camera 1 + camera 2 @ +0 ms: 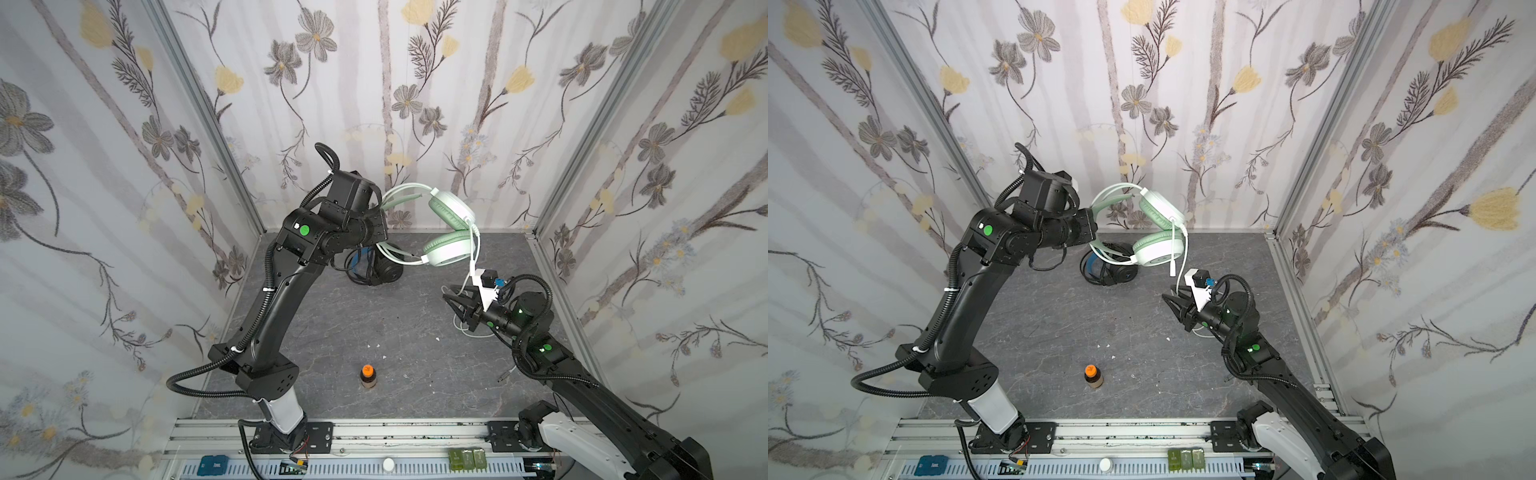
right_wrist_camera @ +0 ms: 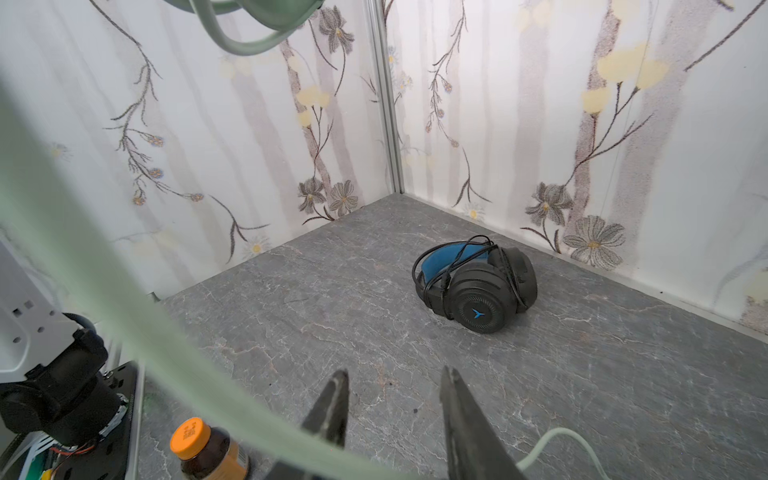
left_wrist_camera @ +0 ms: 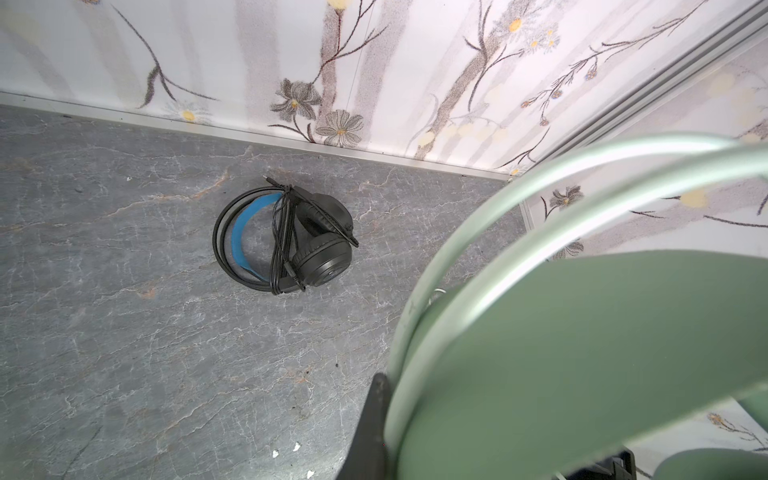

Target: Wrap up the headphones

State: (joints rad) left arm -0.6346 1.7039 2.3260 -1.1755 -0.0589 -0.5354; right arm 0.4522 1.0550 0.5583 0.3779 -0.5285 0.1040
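Landmark: black headset, lying on the desk; every place below is given from it.
Black headset: its black cable is wound across the band and cups. I judge this one finished.
Mint headset: off the desk, in the air above the black headset and a little toward my right arm's side. The two cups hang close together.
Left pincer: clenched on the mint band, carrying the whole mint headset directly over the black headset.
Mint cable: not wound. It drops past the cups and runs close by my right pincer; I cannot tell whether it touches. The slack lies on the desk beyond, farther from the black headset.
Right pincer: released, jaws apart with nothing between them. It sits low over the desk, well apart from the black headset, on the front and right-arm side.
Bottle: orange cap, upright, well apart from the black headset toward the desk's front edge. It has no part in this.
Step in hand (judgement): wrapping the second headset. The left pincer holds it up as the spool and the right pincer sits free between grips on the cable.
Next move calls for: closing the right pincer on the hanging mint cable, then leading it round the mint band or cups with light tension while the left pincer holds firm.
Watch: slack catching on my right wrist, or the cups swinging as the cable pulls.
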